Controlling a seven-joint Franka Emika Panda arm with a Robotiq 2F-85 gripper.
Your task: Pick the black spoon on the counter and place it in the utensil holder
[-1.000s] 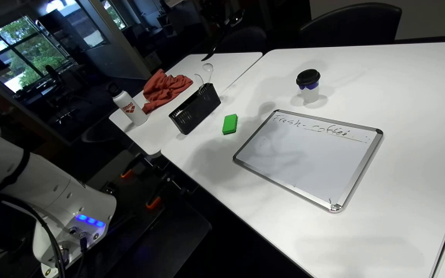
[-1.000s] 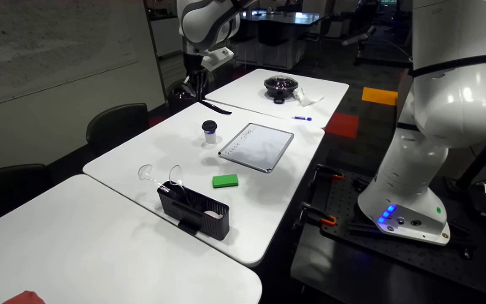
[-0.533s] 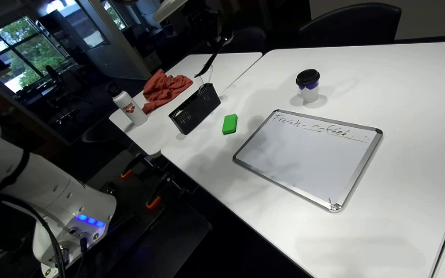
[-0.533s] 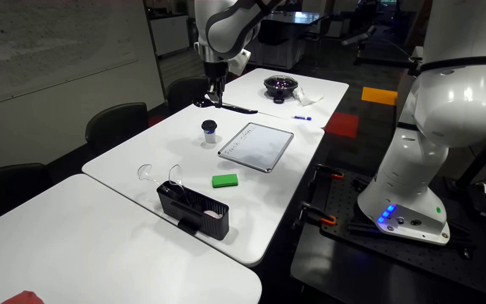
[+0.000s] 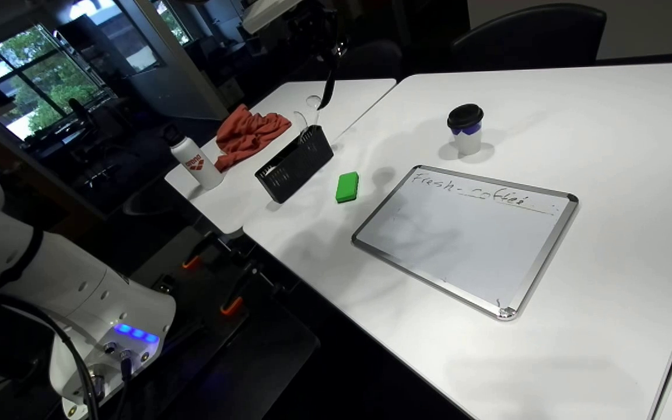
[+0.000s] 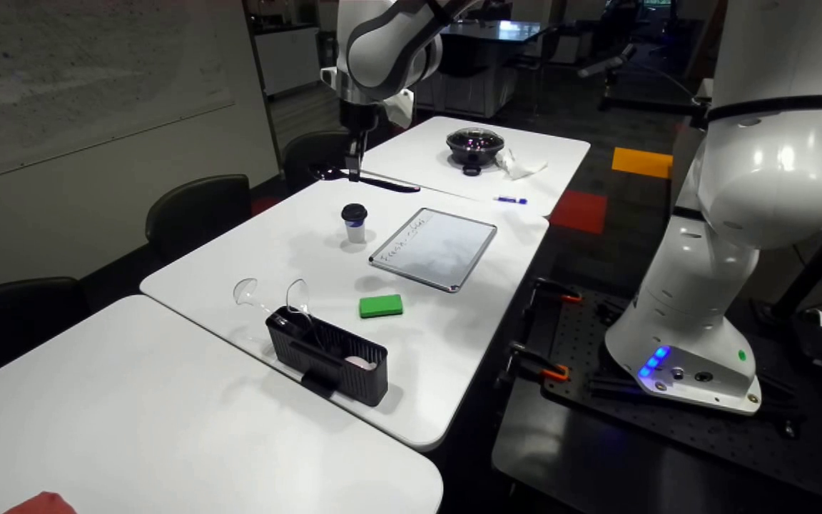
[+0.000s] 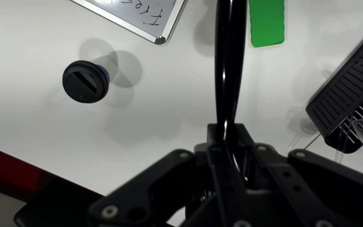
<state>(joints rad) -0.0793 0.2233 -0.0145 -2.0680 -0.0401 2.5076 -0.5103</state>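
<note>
Wrist view crops the black spoon [image 7: 229, 63]; utensil holder [image 7: 347, 86] too.

The white arm [image 6: 764, 189] wore black bands [image 6: 778, 106] and blue lights [image 6: 654, 362]; the black gripper [image 7: 226, 134] showed pale screws [image 7: 109, 211]

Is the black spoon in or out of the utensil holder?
Out: in the wrist view, the gripper is shut on the black spoon, apart from the utensil holder.

Mid-frame in the wrist view, bare counter [image 7: 165, 97] leaves passage; the lidded cup [image 7: 85, 82] obstructs at left, the green block [image 7: 267, 25] at upper right, the utensil holder [image 7: 342, 86] at far right.
</note>
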